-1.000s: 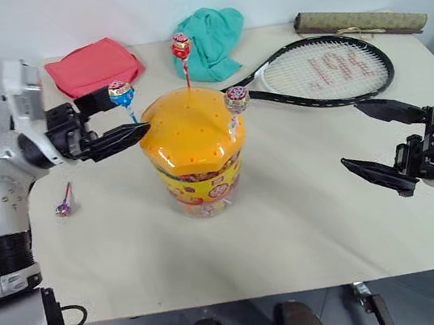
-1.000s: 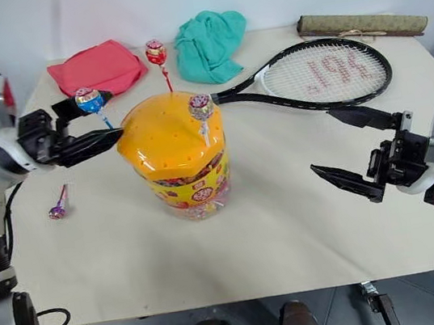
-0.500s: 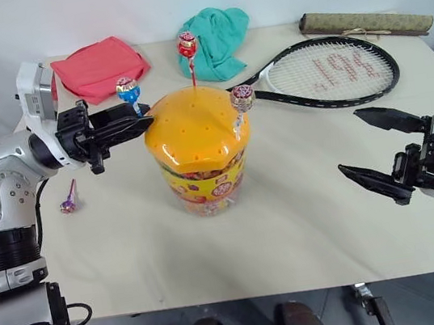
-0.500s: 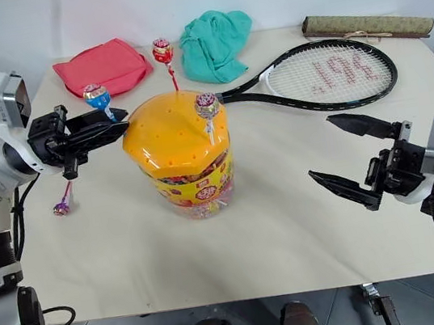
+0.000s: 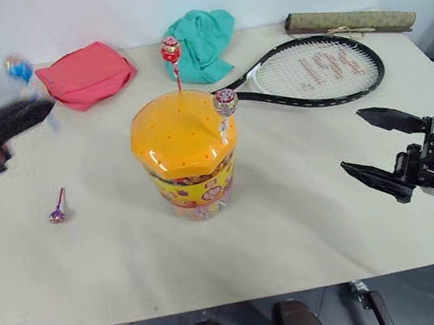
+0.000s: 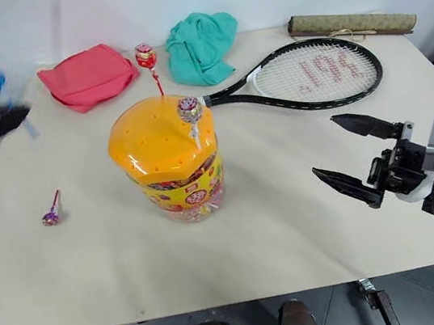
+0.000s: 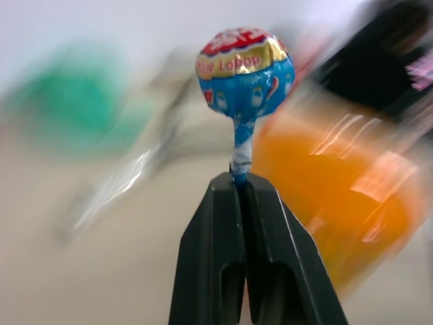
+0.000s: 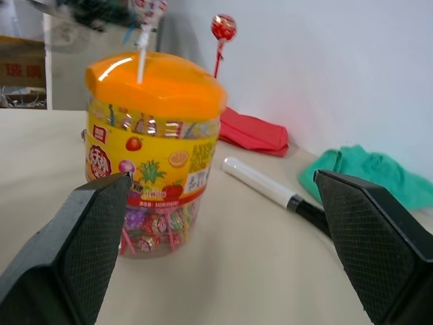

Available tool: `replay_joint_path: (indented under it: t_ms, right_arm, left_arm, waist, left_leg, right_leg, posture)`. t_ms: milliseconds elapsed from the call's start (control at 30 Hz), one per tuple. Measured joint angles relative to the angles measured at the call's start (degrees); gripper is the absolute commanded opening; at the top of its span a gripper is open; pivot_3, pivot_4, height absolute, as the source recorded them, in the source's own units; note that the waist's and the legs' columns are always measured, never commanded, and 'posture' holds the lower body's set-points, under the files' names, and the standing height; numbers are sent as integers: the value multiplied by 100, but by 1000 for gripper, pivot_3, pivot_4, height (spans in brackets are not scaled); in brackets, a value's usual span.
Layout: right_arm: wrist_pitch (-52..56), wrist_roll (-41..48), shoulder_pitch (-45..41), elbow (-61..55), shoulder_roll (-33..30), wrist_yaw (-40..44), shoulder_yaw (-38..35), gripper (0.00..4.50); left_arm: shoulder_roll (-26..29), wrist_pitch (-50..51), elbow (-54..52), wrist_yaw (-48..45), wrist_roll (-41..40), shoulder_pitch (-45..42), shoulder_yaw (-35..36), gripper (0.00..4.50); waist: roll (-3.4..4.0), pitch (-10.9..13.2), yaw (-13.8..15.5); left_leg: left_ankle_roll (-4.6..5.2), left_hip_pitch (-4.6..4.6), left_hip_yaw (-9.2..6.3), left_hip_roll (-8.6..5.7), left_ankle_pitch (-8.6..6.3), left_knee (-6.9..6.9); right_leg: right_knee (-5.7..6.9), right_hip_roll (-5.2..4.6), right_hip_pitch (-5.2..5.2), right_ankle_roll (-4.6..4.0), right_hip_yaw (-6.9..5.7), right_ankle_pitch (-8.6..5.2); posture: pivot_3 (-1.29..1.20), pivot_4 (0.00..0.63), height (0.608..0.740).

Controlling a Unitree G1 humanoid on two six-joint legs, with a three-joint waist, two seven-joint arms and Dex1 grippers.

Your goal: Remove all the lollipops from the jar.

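The left gripper (image 7: 241,181) is clamped on the stick of the blue-wrapped round lollipop (image 7: 245,70), candy head above the fingertips. The squat clear plastic jar with orange perforated lid (image 5: 187,155) stands well apart from it. The right gripper (image 5: 380,146) is spread wide, empty, beside the jar.

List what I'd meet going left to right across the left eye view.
Left gripper holding the blue lollipop → purple lollipop on the table → pink cloth → jar → racket head → right gripper.
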Motion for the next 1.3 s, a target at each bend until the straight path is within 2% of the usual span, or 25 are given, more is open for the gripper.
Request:
replay_joint_path:
  t_ms: [100, 167, 333, 467, 567, 667, 900, 1067, 1200, 1300]
  right_arm:
    - [46, 0, -94, 55, 3, 30, 69, 4500]
    - [49, -2, -192, 97, 13, 55, 162, 4500]
    - [57, -30, -319, 153, 81, 127, 466, 4500]
    - [54, -63, -384, 161, 91, 120, 491, 4500]
    - [53, -68, -370, 160, 126, 107, 491, 4500]
    - [54, -70, -290, 153, 143, 96, 491, 4500]
    - [153, -66, -277, 153, 91, 71, 488, 4500]
    - [439, 120, -288, 108, -272, 116, 305, 4500]
    - [872, 534, -483, -225, -412, 54, 254, 4500]
    - [1233, 810, -1023, -497, -312, -304, 527, 4500]
  left_arm:
    - [-78, 839, -613, 709, 210, 924, 57, 11]
    - [-431, 1262, -1165, 1186, 251, 1395, 194, 11]
    - [-1521, 1619, -2058, 2360, 403, 1775, 367, 11]
    - [-1625, 1483, -2342, 2954, 866, 2064, 179, 11]
    - [-1912, 1386, -2443, 3291, 1060, 2039, 136, 11]
    - [-1968, 1329, -2492, 3337, 1106, 2033, 137, 669]
    - [-2084, 1038, -2508, 2750, 728, 1891, 518, 2805]
    - [-1602, 291, -1765, 1732, 669, 2057, 974, 4329]
    - [-1487, -742, -1328, 193, 296, 2085, 1612, 4329]
    - [-1485, -1902, -729, -1002, 168, 1832, 1935, 4329]
  waist:
    - [-5, 3, 137]
    - [-6, 4, 194]
    - [-8, 4, 282]
    - [-8, 4, 265]
    - [-8, 4, 266]
    - [-8, 4, 275]
    - [-8, 4, 265]
    - [-8, 5, 244]
    - [-7, 5, 251]
    - [-7, 5, 242]
  left_leg:
    - [0, -16, -10, 24, 0, 15]
    - [0, -16, -12, 22, 0, 23]
    - [-1, -25, -9, 23, 0, 30]
    - [-1, -23, -3, 23, -1, 21]
    - [-2, -23, -1, 23, 0, 21]
    - [-2, -23, 0, 23, 0, 22]
    - [-2, -23, 1, 24, 0, 22]
    - [-3, -23, 17, 23, -1, 11]
    - [-3, -23, 19, 35, -1, 9]
    - [-4, -23, 25, 36, 0, 11]
  right_leg:
    - [-6, 0, -3, 0, 17, 0]
    - [-5, 0, -2, 0, 39, 0]
    - [-12, 3, -9, 0, 43, 0]
    - [-13, 3, -14, 0, 45, 0]
    - [-13, 4, -15, 0, 46, 0]
    - [-13, 2, -14, 0, 46, 0]
    - [-14, 3, -15, -1, 46, 0]
    - [-23, 7, -20, -4, 45, -2]
    - [-36, 4, -18, -5, 43, -2]
    - [-39, 6, -17, -5, 38, -2]
  posture:
    - [0, 150, 740]
    - [0, 150, 740]
    - [0, 150, 740]
    - [0, 150, 740]
    - [0, 150, 740]
    - [0, 150, 740]
    - [0, 150, 740]
    - [0, 150, 740]
    - [0, 150, 740]
    - [0, 150, 740]
